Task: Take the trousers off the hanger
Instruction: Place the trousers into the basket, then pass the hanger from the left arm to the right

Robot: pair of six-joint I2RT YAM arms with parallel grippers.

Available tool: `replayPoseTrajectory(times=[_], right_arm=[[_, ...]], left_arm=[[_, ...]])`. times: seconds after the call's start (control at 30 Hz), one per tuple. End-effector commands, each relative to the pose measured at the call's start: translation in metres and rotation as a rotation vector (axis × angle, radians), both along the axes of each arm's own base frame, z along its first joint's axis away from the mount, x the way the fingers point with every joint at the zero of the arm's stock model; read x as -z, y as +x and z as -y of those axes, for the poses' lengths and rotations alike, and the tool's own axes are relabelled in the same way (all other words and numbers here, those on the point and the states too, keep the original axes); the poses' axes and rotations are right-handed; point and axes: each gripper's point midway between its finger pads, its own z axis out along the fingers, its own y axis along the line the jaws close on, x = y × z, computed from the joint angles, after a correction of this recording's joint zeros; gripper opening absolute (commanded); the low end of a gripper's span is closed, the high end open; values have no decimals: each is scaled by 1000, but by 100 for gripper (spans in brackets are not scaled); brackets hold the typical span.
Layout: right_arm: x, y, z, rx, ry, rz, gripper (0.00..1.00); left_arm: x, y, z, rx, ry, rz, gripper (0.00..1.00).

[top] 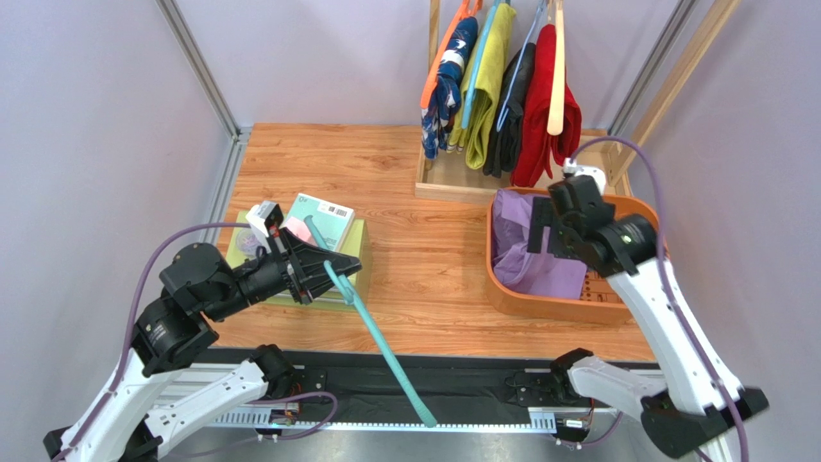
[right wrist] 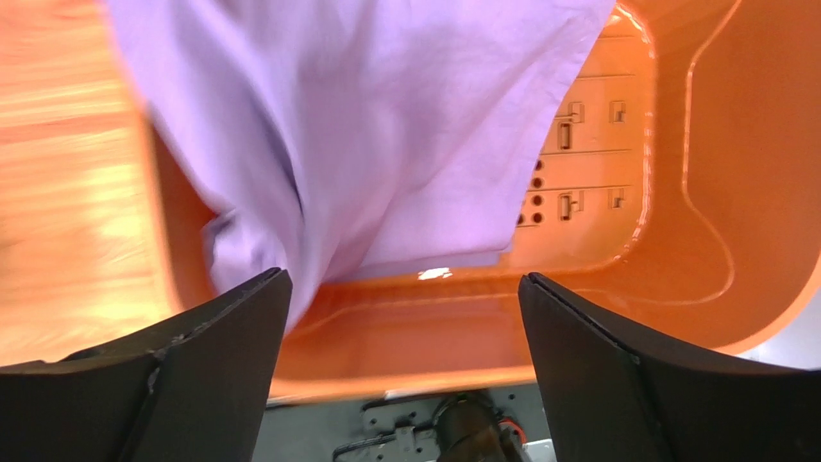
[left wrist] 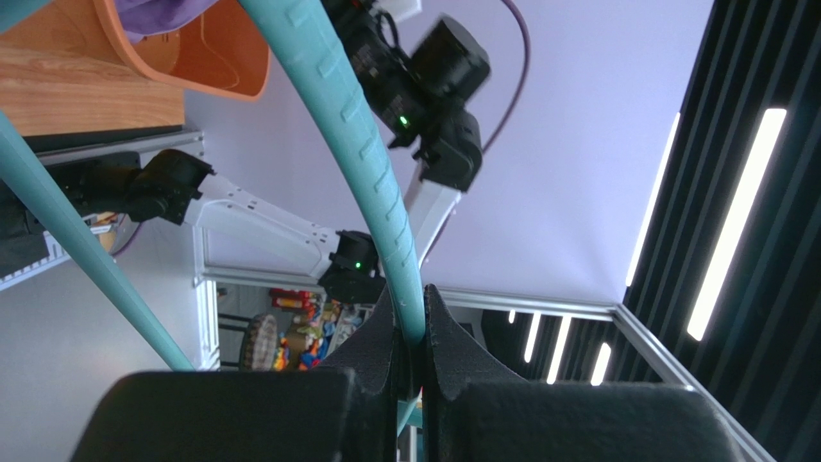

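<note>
The left tool [left wrist: 411, 306] is clenched on the teal hanger [top: 385, 351], which is held bare and slanted above the near edge of the desk [top: 424, 250]; no cloth is seen on it. The right tool [right wrist: 405, 279] is held over the orange bin [top: 549, 306] with its jaws wide apart and nothing between them. The lilac trousers [top: 540, 255] are seen crumpled inside the bin, draped against its left wall, so this pair is judged to be already off its hanger.

Four more pairs are hung on the wooden rack [top: 453, 183] at the back of the desk: the navy patterned trousers [top: 448, 96], the yellow-green trousers [top: 489, 87], the black trousers [top: 511, 115] and the red trousers [top: 540, 135], packed closely side by side.

The cloth is judged to be light, limp and easily creased; no shape will be kept once it is lifted, and folds may be dragged or snagged on a neighbouring hanger. A pair is best pinched at a thick folded edge below the hanger bar, while the hanger itself is gripped on its stiff arm; the bar can then be slid out sideways.
</note>
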Motion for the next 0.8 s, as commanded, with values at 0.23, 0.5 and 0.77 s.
replayPoseTrajectory(times=[0.23, 0.5, 0.77], right_arm=[[-97, -98, -93, -647, 537, 127, 98], [-160, -174, -162, -1124, 907, 69, 96], [-177, -190, -207, -1248, 861, 101, 93]], left_arm=[[-26, 10, 22, 50, -32, 73, 0], [-32, 35, 37, 7, 16, 89, 0], [-19, 64, 29, -149, 86, 37, 0]])
